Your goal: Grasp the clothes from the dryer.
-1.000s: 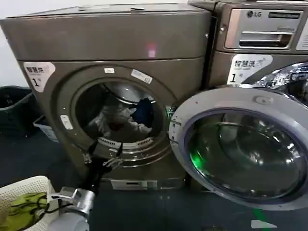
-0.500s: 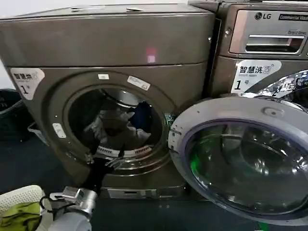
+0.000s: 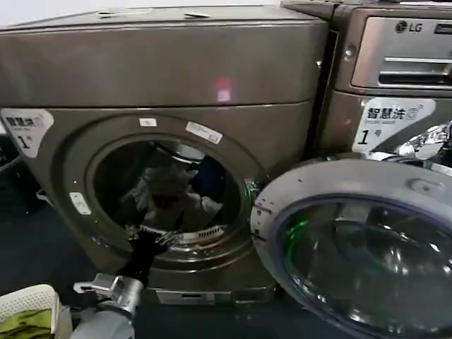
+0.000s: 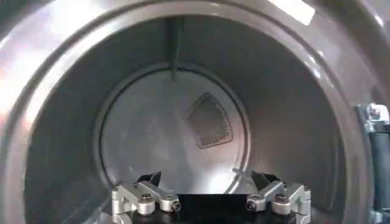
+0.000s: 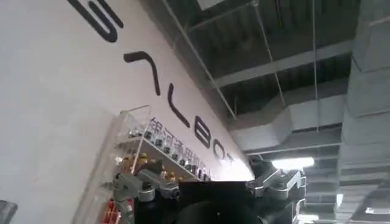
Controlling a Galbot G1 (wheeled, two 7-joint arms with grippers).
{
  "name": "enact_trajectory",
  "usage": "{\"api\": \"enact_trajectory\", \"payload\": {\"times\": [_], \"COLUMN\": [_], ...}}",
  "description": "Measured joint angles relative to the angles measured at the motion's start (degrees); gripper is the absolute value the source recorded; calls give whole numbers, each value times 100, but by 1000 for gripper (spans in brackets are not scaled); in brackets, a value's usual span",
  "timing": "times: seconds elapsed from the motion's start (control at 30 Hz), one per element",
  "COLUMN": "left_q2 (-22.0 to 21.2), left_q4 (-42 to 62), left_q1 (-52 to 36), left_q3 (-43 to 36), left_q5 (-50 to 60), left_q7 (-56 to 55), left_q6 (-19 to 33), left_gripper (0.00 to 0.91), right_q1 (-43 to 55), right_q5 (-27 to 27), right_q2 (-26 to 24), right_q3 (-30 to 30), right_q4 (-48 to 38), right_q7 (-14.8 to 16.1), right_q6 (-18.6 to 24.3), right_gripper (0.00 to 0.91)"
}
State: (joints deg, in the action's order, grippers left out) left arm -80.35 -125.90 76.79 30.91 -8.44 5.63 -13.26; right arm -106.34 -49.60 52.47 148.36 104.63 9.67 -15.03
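Left end effector [image 3: 150, 239] has advanced; clothes [image 3: 173, 194] lie beyond.

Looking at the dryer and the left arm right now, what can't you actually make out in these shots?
- Head view: the left gripper at the dryer porthole's lower rim is dark and small; finger spread unreadable.
- Head view: the clothes are blurred in the dim drum; separate pieces unclear.
- Left wrist view: the gripper's finger bases are cut off by the picture edge.

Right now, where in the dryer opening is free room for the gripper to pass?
Free: the upper drum, above the left gripper at the dryer lip. Crowded: the clothes low inside. The door blocks the right.
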Motion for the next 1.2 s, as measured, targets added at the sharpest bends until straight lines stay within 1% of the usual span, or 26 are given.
{"api": "enact_trajectory", "payload": {"times": [0.47, 0.8, 1.03, 1.2], "left_q2": [-9, 7, 64, -22], "left_q4": [78, 230, 646, 1260], "left_q1": [-62, -205, -602, -1151], "left_q3": [-25, -110, -218, -247], "left_q5": [24, 63, -67, -94], "left_q7": [4, -11, -46, -126], "left_q6": [16, 96, 111, 165], "left_gripper": [907, 907, 907, 907], "right_q1": [41, 11, -49, -106], "right_q5": [27, 219, 362, 379], "right_q2": [-24, -51, -68, -85], "right_q3": [-48, 29, 135, 246], "right_q4": [39, 134, 247, 222], "right_q7": [-1, 16, -17, 26], "right_q6": [-12, -225, -417, -405], "right_gripper": [907, 907, 907, 907]}}
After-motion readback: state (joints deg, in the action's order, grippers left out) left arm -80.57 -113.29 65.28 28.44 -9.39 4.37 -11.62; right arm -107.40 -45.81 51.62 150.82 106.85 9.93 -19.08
